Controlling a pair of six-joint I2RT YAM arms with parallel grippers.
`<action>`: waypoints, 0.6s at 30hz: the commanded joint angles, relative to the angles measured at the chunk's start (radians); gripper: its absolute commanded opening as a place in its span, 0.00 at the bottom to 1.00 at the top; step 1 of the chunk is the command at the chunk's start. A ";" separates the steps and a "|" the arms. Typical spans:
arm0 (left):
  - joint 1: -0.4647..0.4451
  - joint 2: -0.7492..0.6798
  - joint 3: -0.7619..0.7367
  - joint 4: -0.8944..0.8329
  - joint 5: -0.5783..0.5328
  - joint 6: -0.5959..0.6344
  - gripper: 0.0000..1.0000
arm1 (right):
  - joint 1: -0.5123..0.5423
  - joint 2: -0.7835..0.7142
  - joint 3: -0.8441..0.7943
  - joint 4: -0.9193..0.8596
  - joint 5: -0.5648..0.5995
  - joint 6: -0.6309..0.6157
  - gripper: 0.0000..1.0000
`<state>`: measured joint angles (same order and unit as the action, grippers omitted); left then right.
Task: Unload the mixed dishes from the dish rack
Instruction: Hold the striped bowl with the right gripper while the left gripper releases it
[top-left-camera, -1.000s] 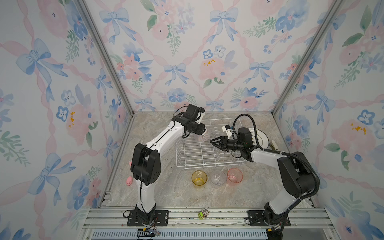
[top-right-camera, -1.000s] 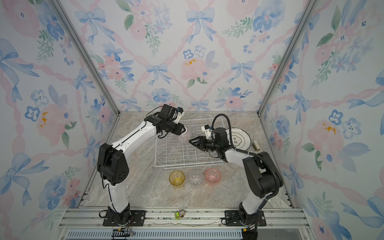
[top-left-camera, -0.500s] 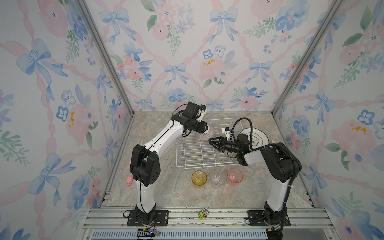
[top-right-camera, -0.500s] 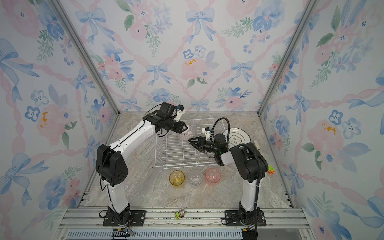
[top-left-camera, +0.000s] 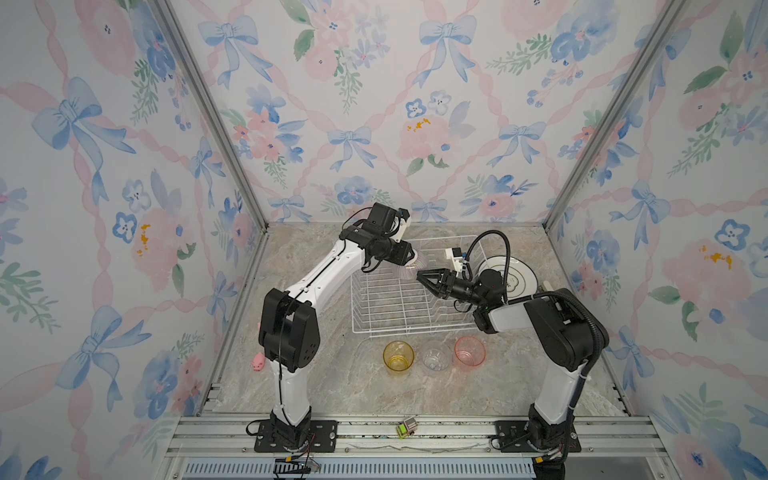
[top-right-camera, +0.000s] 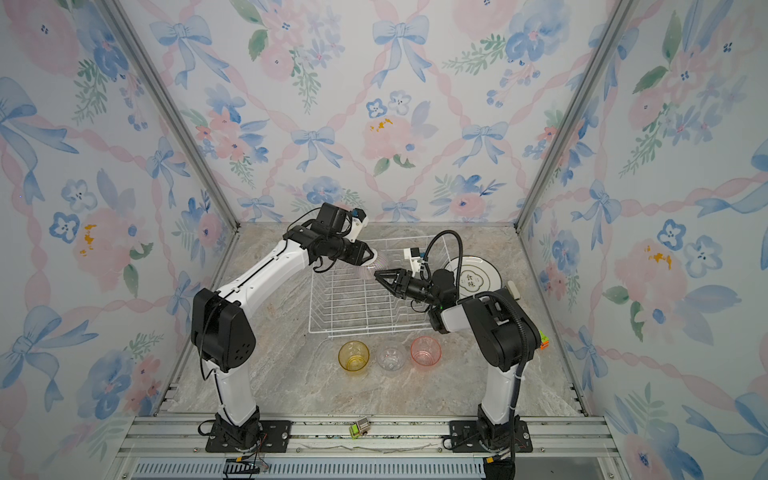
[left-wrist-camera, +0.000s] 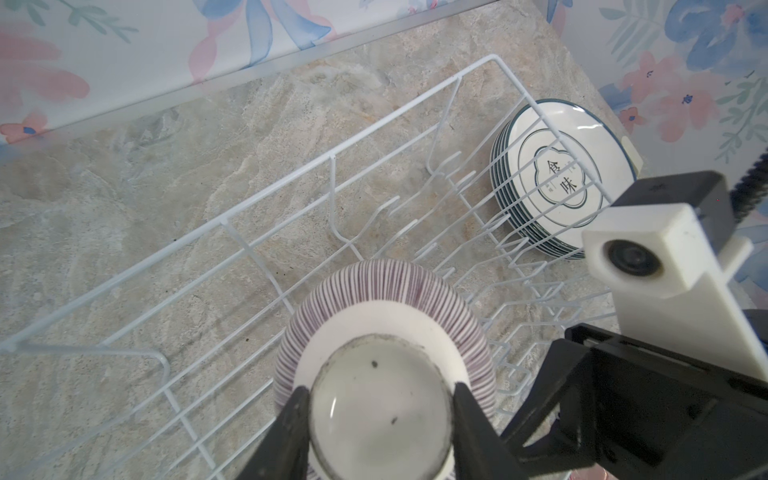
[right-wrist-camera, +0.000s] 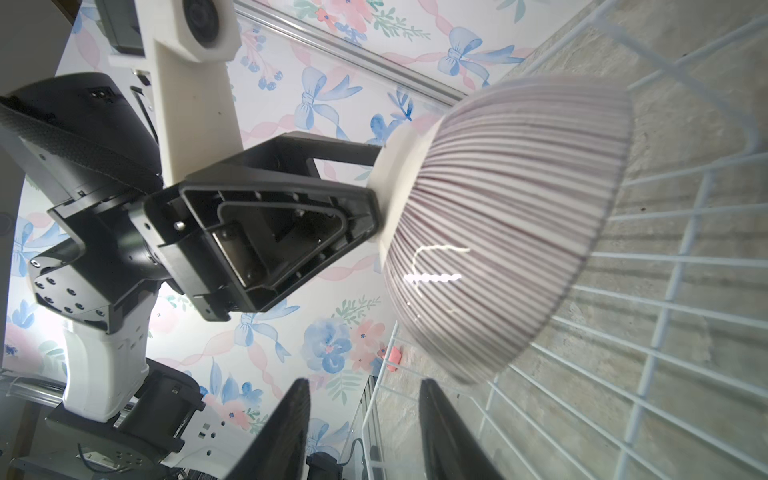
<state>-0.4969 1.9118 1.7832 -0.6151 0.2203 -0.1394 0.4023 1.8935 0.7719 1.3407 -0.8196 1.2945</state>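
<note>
Altogether: three tumblers (top-left-camera: 435, 360), one bowl (left-wrist-camera: 384, 299), one plate stack (left-wrist-camera: 561, 174).

The ribbed purplish bowl (left-wrist-camera: 386, 291) tips sideways over the wire rack (top-left-camera: 390, 305) — plates (top-left-camera: 519, 276) stacked beside, tumblers (top-left-camera: 435, 360) upright nearby.

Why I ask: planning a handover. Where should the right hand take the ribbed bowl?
Probably the bowl's rim, one finger inside, one outside, approaching from the mouth side: the left hand occupies the foot ring, and the flared wall looks too wide.
</note>
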 joint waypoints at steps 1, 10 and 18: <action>0.004 -0.054 0.024 0.057 0.028 -0.015 0.40 | 0.017 -0.003 0.029 0.066 0.007 -0.002 0.46; 0.014 -0.051 0.041 0.058 0.034 -0.011 0.40 | 0.026 -0.035 -0.012 0.066 -0.052 0.027 0.46; 0.014 -0.056 0.045 0.058 0.033 -0.008 0.40 | 0.028 -0.008 -0.025 0.043 -0.060 0.025 0.45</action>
<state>-0.4892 1.9118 1.7920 -0.6010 0.2264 -0.1421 0.4213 1.8908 0.7605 1.3506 -0.8612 1.3281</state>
